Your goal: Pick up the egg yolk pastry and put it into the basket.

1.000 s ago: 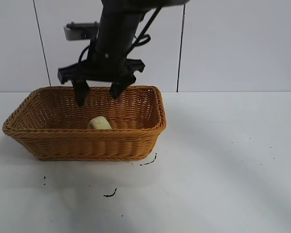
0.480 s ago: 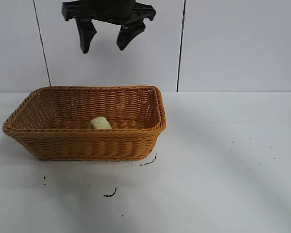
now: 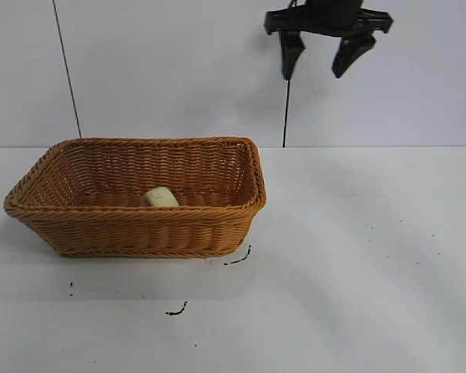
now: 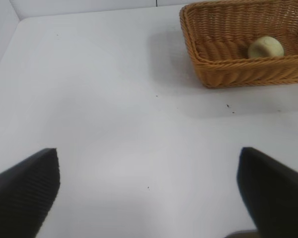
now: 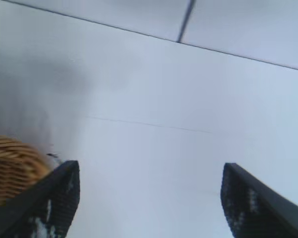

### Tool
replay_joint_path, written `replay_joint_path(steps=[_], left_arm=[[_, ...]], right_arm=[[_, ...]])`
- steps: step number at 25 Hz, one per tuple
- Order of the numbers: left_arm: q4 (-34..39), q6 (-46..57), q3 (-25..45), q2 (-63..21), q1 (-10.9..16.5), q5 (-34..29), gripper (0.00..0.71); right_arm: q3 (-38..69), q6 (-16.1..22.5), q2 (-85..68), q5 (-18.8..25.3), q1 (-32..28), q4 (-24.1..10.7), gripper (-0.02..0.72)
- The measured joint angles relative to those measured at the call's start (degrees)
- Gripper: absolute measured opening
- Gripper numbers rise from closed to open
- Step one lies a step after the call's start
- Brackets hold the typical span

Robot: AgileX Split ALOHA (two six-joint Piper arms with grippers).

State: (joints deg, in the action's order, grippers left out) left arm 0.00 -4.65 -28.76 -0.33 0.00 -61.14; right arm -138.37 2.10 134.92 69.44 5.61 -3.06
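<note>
One basket (image 3: 136,198), one egg yolk pastry (image 3: 159,197), two hands across the views. Pastry lying inside the basket, on its floor, toward the near wall, roughly mid-length. Basket sitting on the white surface (image 3: 357,256) at scene left, its long sides running left-right.

Exterior view: only one hand, the right hand (image 3: 324,53), high up near the top edge, right of the basket's right end, over bare surface; fingers spread apart, nothing between them. A few dark specks and squiggle marks (image 3: 179,310) on the surface near the basket's front.

Left wrist view: left hand (image 4: 149,186), not seen in the exterior view, two dark fingers wide apart, empty, over bare surface well apart from the basket (image 4: 243,47); pastry (image 4: 265,47) visible through the open top.

Right wrist view: right hand (image 5: 149,198) fingers apart, a corner of the basket (image 5: 12,166) beside one finger, pastry hidden; wall seam (image 5: 186,20) visible.

Wide open surface to the right of and nearer than the basket; basket's left end close to the left edge of the exterior view.
</note>
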Motion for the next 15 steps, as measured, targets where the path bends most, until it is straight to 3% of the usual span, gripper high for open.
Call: replay_joint_path(steps=[8, 15], left_arm=[[0.0, 0.0, 0.0, 0.0, 0.0, 0.0, 0.697], [0.0, 0.0, 0.0, 0.0, 0.0, 0.0, 0.697]], right_arm=[[1.34, 0.22, -1.24, 0.07, -1.17, 2.64, 0.563], [19.06, 0.22, -15.68, 0.07, -1.17, 2.0, 0.561]])
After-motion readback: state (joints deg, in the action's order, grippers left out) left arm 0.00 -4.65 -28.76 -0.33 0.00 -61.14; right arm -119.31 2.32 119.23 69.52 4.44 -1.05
